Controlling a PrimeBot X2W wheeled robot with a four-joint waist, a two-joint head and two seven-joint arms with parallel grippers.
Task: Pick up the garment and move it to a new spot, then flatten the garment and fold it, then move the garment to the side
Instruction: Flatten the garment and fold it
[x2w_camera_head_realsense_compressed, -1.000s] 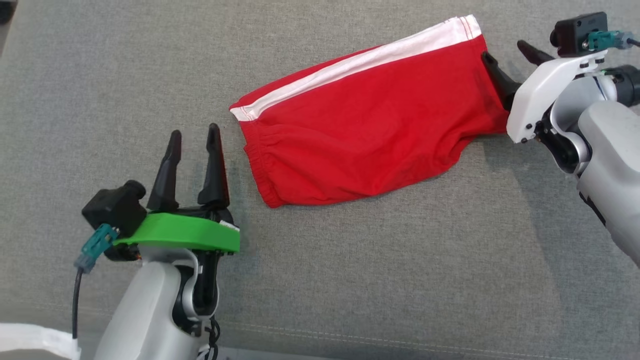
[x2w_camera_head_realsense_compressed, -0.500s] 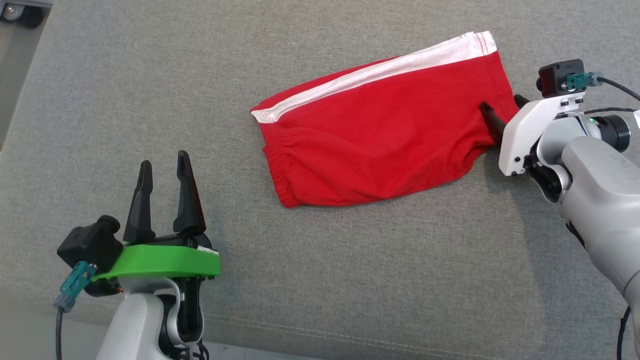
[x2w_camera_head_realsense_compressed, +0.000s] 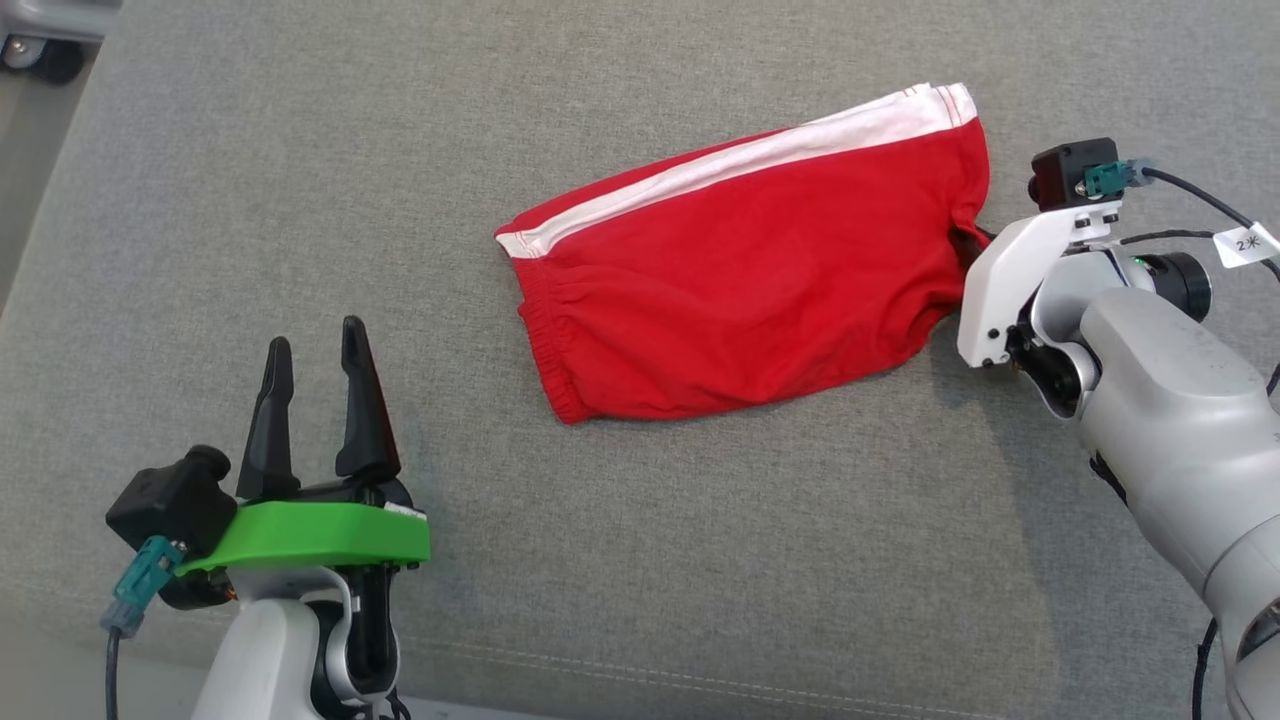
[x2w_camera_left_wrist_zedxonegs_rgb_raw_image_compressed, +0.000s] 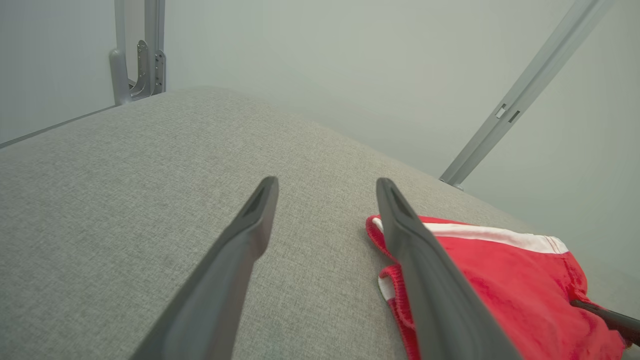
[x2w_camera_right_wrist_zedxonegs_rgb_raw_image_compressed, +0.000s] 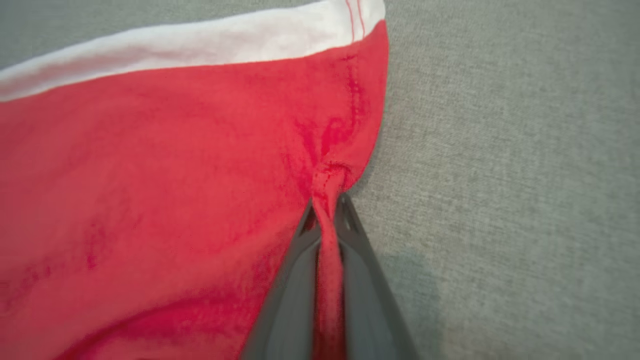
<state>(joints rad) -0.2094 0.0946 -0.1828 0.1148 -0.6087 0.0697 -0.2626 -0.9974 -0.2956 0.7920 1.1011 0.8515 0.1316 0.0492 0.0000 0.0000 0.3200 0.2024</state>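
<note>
The garment (x2w_camera_head_realsense_compressed: 750, 280) is a pair of red shorts with a white side stripe, lying folded over on the grey cushion. My right gripper (x2w_camera_head_realsense_compressed: 968, 238) is at its right hem, shut on a pinched ridge of red cloth (x2w_camera_right_wrist_zedxonegs_rgb_raw_image_compressed: 327, 200) that runs between its two dark fingers. My left gripper (x2w_camera_head_realsense_compressed: 312, 345) hovers open near the lower left, apart from the shorts, with the waistband end (x2w_camera_left_wrist_zedxonegs_rgb_raw_image_compressed: 395, 260) just beyond its right finger (x2w_camera_left_wrist_zedxonegs_rgb_raw_image_compressed: 425, 280). Nothing lies between the left fingers.
The grey fabric cushion (x2w_camera_head_realsense_compressed: 700, 560) spreads under everything, with a seam near its front edge. A castor wheel (x2w_camera_head_realsense_compressed: 40, 55) shows off the cushion's far left corner. Metal frame struts (x2w_camera_left_wrist_zedxonegs_rgb_raw_image_compressed: 525, 90) stand behind the cushion against a pale wall.
My right gripper closed on the shorts' right hem, bunching the cloth there. The head camera shifted, so the whole scene sits lower in view. The left gripper stayed open.
</note>
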